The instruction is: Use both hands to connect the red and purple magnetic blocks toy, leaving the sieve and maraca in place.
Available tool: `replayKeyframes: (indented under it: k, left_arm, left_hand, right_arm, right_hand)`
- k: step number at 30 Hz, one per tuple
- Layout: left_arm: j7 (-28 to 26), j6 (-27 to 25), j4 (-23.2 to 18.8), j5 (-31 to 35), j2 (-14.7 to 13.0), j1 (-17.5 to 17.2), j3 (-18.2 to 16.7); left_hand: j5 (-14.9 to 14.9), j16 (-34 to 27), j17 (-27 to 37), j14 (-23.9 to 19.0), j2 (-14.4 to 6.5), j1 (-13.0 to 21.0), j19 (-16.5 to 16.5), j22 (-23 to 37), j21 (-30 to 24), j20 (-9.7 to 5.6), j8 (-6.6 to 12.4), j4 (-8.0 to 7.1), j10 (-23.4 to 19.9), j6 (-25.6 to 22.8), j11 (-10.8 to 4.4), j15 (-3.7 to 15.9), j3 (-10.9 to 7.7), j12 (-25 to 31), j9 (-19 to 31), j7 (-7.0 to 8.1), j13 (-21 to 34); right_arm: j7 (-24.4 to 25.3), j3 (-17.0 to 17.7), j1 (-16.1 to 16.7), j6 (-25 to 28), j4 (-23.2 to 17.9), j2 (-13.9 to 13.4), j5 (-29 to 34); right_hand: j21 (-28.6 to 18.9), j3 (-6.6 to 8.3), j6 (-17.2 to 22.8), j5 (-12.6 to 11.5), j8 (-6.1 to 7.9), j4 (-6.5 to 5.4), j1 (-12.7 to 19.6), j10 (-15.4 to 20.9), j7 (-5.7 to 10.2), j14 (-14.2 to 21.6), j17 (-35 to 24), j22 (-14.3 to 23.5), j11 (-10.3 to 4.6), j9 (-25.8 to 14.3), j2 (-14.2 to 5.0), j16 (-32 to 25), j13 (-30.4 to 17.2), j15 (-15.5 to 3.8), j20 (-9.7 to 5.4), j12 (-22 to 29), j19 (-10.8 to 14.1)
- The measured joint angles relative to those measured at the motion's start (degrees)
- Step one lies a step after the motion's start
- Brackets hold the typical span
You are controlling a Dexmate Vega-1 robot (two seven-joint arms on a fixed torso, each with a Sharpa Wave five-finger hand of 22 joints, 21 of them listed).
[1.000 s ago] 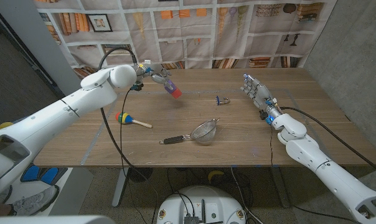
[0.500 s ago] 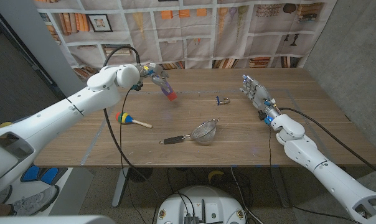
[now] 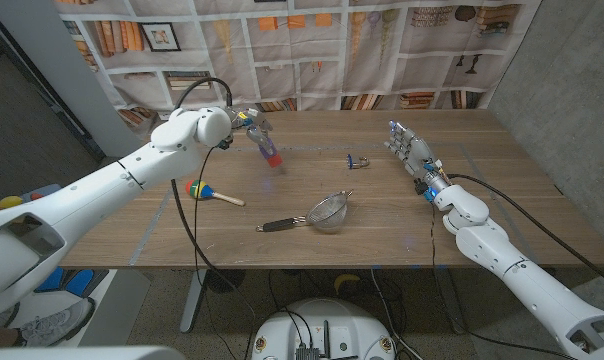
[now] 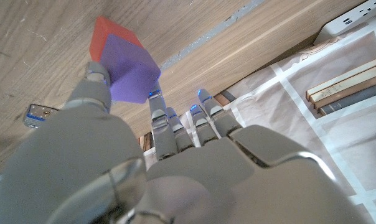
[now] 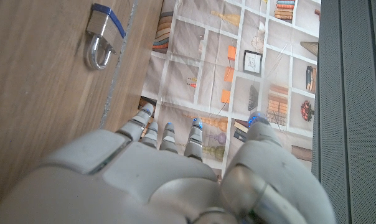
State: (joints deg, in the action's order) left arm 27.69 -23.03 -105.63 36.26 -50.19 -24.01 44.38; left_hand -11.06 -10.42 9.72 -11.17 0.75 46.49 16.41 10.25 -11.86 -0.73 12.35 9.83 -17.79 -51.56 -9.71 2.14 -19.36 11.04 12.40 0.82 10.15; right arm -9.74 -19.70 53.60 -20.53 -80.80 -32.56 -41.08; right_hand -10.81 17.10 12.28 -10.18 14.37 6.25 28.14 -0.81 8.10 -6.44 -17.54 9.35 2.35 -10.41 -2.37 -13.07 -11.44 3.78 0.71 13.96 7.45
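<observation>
— Comparing with a second ago: left hand [image 3: 250, 124] lowered a little over the wooden table [image 3: 402, 215], still gripping the joined red and purple blocks [image 3: 270, 152], now hanging steeper and lower.

— Right hand [image 3: 407, 145]?

— Unmoved, fingers spread, holding nothing, near the small padlock [image 3: 357, 160].

— Anything hard to read?

— Blocks motion-blurred from the head; clearer at the left wrist: purple cube [image 4: 132, 68] toward the palm, red [image 4: 107, 34] beyond it, matte and flat-faced.

— And the rest?

— Mesh sieve [image 3: 327, 212] with dark handle and round-headed maraca [image 3: 202, 190] lying apart, mid-table.
</observation>
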Motion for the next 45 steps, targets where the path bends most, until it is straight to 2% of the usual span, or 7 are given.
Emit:
replayKeyframes:
  k: [3,23,45]
  left_arm:
    - [0.52,0.50,0.47,0.95,0.40,0.09,0.29]
    - [3.50,3.57,3.11,7.61,2.94,0.72,2.29]
    - [2.39,4.62,6.06,11.36,5.40,-0.13,3.44]
  left_hand:
    - [0.00,0.00,0.00,0.00,0.00,0.00,0.00,0.00,0.00,0.00,0.00,0.00,0.00,0.00,0.00,0.00,0.01,0.00,0.00,0.00,0.00]
    - [0.05,0.00,0.00,0.00,0.15,0.15,0.00,0.00,0.00,0.00,-0.20,0.00,0.00,0.52,-0.42,0.00,0.16,0.00,0.00,0.52,0.00]
    - [0.22,0.00,0.00,-0.51,0.53,0.54,0.22,0.00,0.00,-0.22,-0.25,-0.12,0.21,0.61,-0.63,0.11,0.06,0.00,0.02,0.61,0.00]
  right_arm:
    - [-0.01,0.06,0.10,-0.05,-0.09,-0.01,-0.08]
    - [0.41,0.32,1.13,-0.16,-1.34,-0.31,-0.29]
    - [1.84,0.61,2.48,-0.09,-2.70,-0.55,-0.21]
  right_hand:
    - [0.00,0.17,0.00,0.00,0.00,0.16,0.60,0.00,0.00,0.00,0.00,0.00,0.00,0.00,-0.60,0.00,0.00,0.00,0.00,0.00,0.00]
    - [0.00,0.32,0.41,-0.23,-0.44,0.31,0.30,-0.01,0.41,0.00,0.26,0.00,0.00,0.00,-0.89,0.00,-0.01,0.00,0.00,-0.26,0.00]
    - [0.00,0.32,0.71,-0.23,-0.89,0.31,-0.09,0.31,0.10,0.00,0.53,0.00,0.32,-0.01,-1.27,0.00,0.27,0.00,0.01,-0.66,0.00]
